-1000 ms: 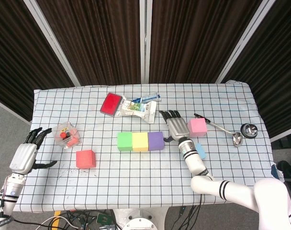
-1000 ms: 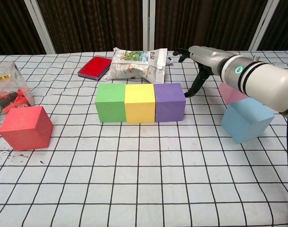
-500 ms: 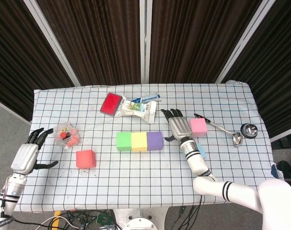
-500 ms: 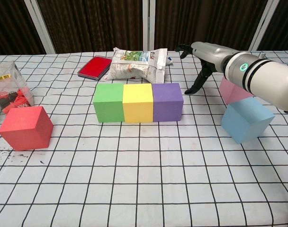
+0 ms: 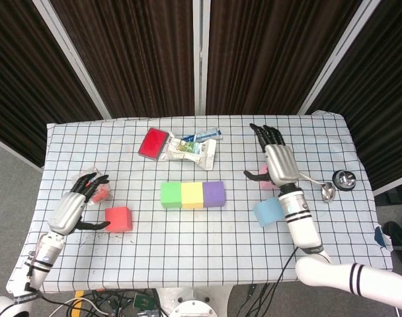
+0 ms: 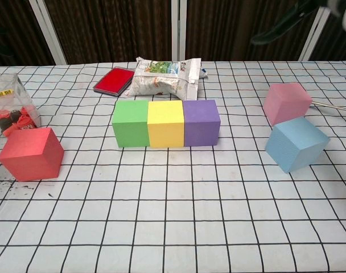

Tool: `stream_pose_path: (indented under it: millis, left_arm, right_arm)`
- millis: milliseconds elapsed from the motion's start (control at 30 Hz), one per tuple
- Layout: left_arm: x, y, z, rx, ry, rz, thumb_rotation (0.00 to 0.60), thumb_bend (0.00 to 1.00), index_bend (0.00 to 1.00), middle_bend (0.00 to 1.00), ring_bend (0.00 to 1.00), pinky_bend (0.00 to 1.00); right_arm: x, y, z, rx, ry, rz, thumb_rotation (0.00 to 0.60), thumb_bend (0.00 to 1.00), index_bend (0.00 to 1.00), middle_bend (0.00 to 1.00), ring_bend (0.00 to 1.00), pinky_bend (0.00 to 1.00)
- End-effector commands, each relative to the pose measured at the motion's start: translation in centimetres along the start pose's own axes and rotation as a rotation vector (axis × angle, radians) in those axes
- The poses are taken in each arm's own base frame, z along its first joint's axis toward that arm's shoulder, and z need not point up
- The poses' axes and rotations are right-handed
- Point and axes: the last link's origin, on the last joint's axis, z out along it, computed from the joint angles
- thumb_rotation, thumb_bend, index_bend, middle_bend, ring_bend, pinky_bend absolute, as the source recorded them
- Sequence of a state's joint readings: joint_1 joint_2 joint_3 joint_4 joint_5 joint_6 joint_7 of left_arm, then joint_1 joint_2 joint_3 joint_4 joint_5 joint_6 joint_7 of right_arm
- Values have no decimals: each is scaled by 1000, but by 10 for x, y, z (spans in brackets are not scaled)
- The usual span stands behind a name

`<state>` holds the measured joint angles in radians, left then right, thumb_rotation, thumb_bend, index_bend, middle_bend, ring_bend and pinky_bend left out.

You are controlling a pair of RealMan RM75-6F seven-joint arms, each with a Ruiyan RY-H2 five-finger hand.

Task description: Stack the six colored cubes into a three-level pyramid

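A green cube (image 5: 171,194), a yellow cube (image 5: 193,194) and a purple cube (image 5: 214,193) stand touching in a row at mid-table; the chest view shows them as green (image 6: 132,123), yellow (image 6: 166,123), purple (image 6: 201,122). The red cube (image 5: 118,218) (image 6: 32,153) sits alone at the left. My left hand (image 5: 75,208) hovers just left of it, fingers apart, holding nothing. My right hand (image 5: 278,162) is raised with fingers spread, covering most of the pink cube (image 6: 287,102). The blue cube (image 5: 268,212) (image 6: 297,144) lies tilted in front of the pink one.
A red flat case (image 5: 153,142) and a snack bag (image 5: 191,148) lie behind the row. A clear box of small parts (image 6: 11,105) stands at the far left. A ladle (image 5: 320,185) and a metal cup (image 5: 344,178) sit at the right.
My right hand has lifted away from the purple cube and moved right, above the pink cube. My left hand has come in toward the red cube.
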<state>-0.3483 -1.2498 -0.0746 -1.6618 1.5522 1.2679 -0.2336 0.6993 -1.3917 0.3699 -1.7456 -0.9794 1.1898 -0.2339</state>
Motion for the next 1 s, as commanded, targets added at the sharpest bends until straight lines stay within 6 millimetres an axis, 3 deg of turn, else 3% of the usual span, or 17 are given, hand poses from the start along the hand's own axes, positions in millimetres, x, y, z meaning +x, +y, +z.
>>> stream_pose_path:
  millis: [33,200,400,600,1000]
  left_arm:
    - [-12,27,21,-55,4,-40,600,0,81,192,0,4]
    - [-43,47,47,-38,-23,-98,600,0,82,219,1,3]
    - [-74,51,76,12,-73,-91,600,0,81,235,3,1]
    - [-93,44,99,70,-102,-67,600,0,81,229,2,1]
    - [-114,45,118,103,-93,-90,600,0,81,229,3,3]
  right_arm:
    - [32,8,-20,8,91,57,600,56,0,113,0,0]
    - [46,19,-45,-22,105,192,600,54,0,112,0,0]
    - [51,31,-78,-4,172,163,600,56,0,111,0,0]
    - [59,28,-78,37,210,121,600,46,0,110,0,0]
    - [57,32,-78,20,188,188,600,46,0,110,0,0]
